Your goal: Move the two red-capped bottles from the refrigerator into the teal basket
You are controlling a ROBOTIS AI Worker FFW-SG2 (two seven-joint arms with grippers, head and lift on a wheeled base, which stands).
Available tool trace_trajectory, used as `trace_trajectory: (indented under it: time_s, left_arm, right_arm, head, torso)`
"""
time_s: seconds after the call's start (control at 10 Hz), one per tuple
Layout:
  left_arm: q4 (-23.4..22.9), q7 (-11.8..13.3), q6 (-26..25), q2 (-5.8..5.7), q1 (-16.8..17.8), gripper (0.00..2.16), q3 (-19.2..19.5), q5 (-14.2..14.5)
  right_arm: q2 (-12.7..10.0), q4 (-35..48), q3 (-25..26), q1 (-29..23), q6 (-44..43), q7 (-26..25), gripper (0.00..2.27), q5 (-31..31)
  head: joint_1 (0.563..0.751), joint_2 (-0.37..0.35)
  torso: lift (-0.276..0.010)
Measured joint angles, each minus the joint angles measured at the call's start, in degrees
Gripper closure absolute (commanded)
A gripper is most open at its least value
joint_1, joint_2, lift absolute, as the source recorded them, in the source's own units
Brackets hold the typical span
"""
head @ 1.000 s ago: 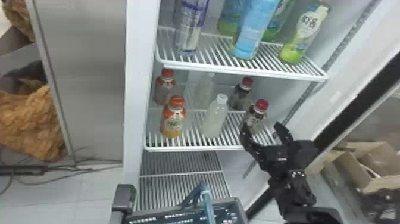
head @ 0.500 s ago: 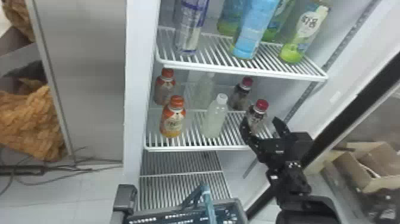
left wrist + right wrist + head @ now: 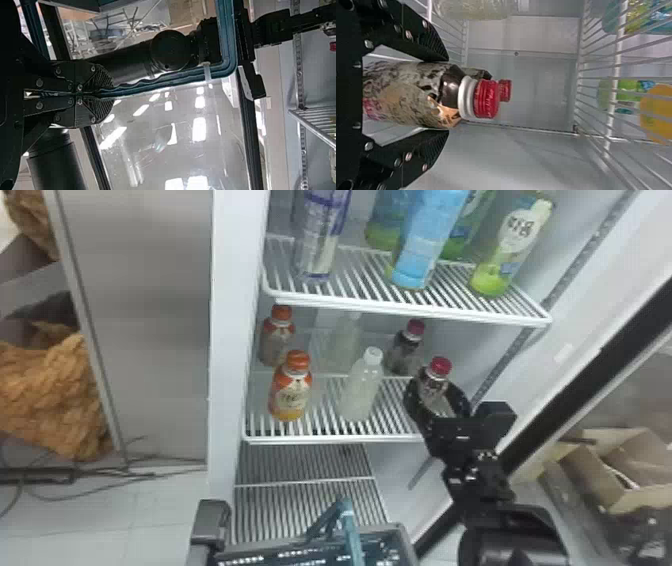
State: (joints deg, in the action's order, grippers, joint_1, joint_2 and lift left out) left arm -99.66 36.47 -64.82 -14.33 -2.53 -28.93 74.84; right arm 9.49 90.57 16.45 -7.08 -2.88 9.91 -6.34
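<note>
In the head view, the front red-capped bottle stands upright at the right of the middle shelf, my right gripper around its body. The right wrist view has that bottle between the fingers of my right gripper, which stand open close to its sides. Behind it is the second red-capped bottle, its cap partly hidden by the front one. The teal basket is at the bottom edge, handle raised. In the left wrist view, my left gripper is shut next to the teal handle.
Two orange-capped bottles and two white-capped ones share the middle shelf, left of the red-capped pair. Tall bottles stand on the upper shelf. The refrigerator's right wall and door frame lie beside the right arm.
My right gripper has moved slightly left, its fingers now around the front red-capped bottle, with a narrower gap between them. The bottles and the basket keep their places.
</note>
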Motion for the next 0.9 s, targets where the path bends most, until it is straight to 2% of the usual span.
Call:
trace_trajectory:
  time_s: [0.4,0.9]
  left_arm:
    - [0.0,0.0,0.0,-0.03,0.0,1.11,-0.05,0.11]
    - [0.0,0.0,0.28,0.0,0.0,1.11,0.11,0.11]
  right_arm:
    - [-0.01,1.64,-0.26,-0.82,1.26,1.13,0.61,-3.85]
    - [-0.08,15.37,-0.12,-7.2,5.5,1.25,0.61,-7.45]
  head:
    - [0.695,-0.35]
    - [0.695,-0.35]
  torso:
    - [-0.228]
    - [-0.228]
